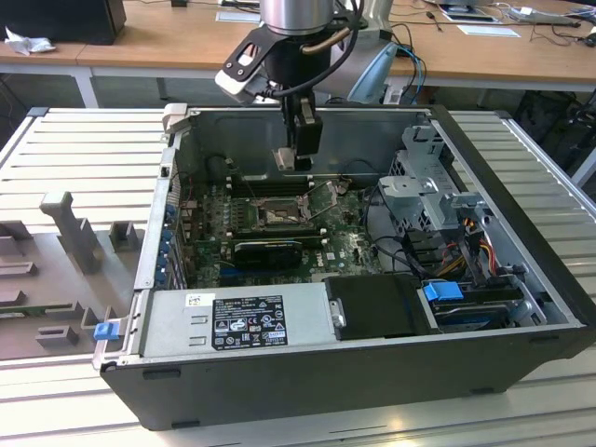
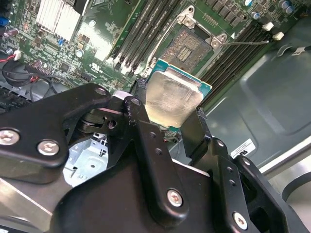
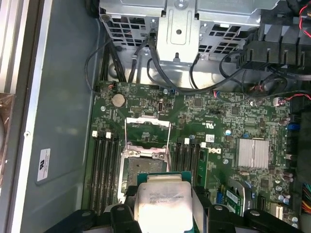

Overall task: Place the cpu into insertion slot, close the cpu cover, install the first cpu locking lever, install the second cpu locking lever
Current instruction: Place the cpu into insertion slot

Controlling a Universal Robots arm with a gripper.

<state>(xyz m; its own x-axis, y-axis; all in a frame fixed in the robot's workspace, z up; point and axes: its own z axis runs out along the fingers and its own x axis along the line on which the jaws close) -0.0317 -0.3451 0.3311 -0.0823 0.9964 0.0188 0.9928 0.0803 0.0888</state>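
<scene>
- End effector (image 2: 170, 110) clamped on cpu (image 2: 172, 94), a finger on each opposite edge; pale face visible in both wrist views.
- Cpu held in the air over board (image 3: 214, 111), near slot (image 2: 187, 46), not touching it.
- Slot's dark centre exposed; cover (image 3: 147, 122) tilted up off it.
- Exterior view: arm (image 1: 296, 19) reaches down into open case (image 1: 521, 233).

This looks like a robotics lab or workshop. An opened desktop computer case (image 1: 326, 382) lies on a ribbed aluminium worktable (image 1: 84, 149) beneath a robot arm (image 1: 296, 14). Wooden desks (image 1: 168, 47) behind carry papers (image 1: 489, 30) and cables (image 1: 559, 33).
</scene>
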